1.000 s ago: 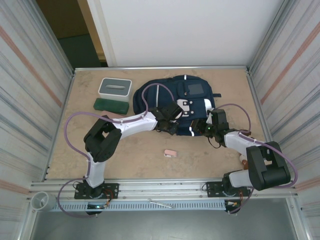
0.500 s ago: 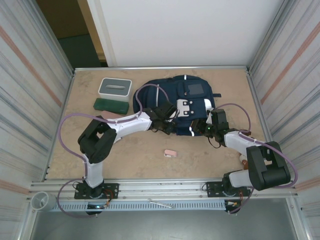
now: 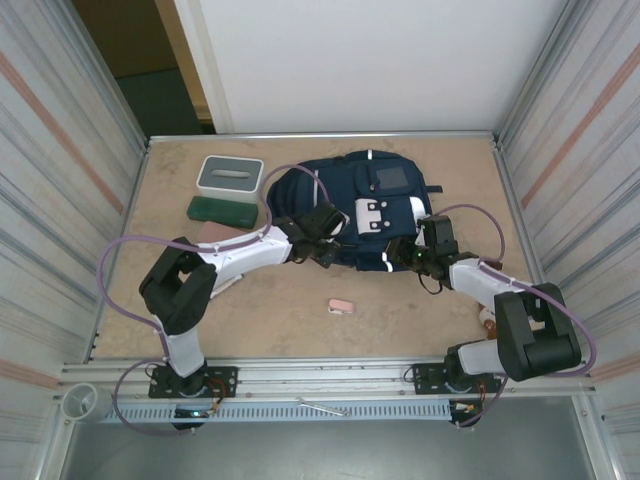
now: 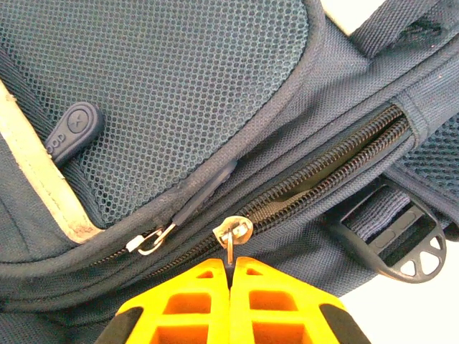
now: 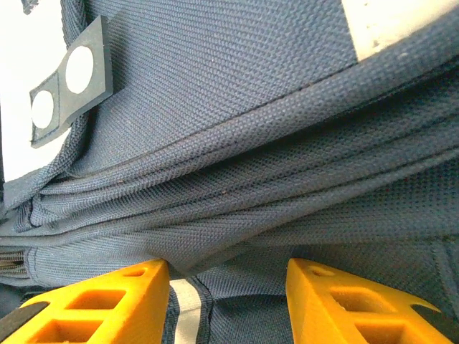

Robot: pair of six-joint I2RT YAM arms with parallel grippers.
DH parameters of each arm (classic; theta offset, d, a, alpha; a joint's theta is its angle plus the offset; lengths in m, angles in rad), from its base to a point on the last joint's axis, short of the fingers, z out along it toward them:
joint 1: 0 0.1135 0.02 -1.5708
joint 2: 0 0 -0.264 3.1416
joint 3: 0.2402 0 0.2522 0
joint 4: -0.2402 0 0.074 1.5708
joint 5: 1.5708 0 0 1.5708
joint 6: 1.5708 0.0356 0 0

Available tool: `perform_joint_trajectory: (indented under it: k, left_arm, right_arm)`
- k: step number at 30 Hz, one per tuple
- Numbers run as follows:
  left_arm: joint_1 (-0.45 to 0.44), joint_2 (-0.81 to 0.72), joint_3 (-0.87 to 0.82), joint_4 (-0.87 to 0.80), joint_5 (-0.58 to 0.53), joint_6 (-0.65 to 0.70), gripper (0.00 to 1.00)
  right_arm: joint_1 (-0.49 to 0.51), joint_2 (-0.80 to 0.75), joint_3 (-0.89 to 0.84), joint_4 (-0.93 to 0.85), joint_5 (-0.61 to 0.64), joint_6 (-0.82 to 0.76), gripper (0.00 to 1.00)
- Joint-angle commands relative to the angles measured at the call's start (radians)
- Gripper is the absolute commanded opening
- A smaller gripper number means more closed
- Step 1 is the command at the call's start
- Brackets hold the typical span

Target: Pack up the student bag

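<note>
Your left gripper (image 4: 229, 276) is pinching the zipper pull (image 4: 231, 233) of the student bag (image 3: 350, 205) (lying by the surface's far edge); your right gripper (image 5: 226, 301) is standing half open around a bag fold.

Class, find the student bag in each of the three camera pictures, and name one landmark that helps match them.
Top external: student bag at centre, far half of the table.
Left wrist: its mesh pocket and zip fill the frame.
Right wrist: folded navy fabric across the frame.
Shared landmark: white reflective stripe.

box (image 3: 230, 177) – left of bag (image 3: 330, 190) (apart)
</note>
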Motion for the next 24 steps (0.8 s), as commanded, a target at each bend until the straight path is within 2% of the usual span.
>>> perform_joint_trajectory:
  k: [1,4,12,20,24]
  left_arm:
    - [0.024,-0.071,-0.016,-0.004,0.069,0.006,0.0]
    - [0.029,-0.071,-0.035,0.037,0.151,-0.011,0.0]
    - [0.029,0.069,0.032,-0.019,0.083,-0.003,0.0]
    - [0.028,0.127,0.042,-0.039,0.082,-0.012,0.0]
    - [0.029,0.129,0.041,-0.045,0.08,-0.016,0.03]
  right_arm:
    - [-0.016,-0.026,0.011,-0.121,0.072,-0.047,0.47]
    - [0.005,-0.047,0.022,-0.128,0.079,-0.062,0.47]
    - [0.023,-0.011,0.009,-0.109,0.082,-0.06,0.47]
    - [0.028,-0.012,0.006,-0.108,0.092,-0.063,0.48]
    - [0.029,-0.003,0.004,-0.103,0.09,-0.063,0.48]
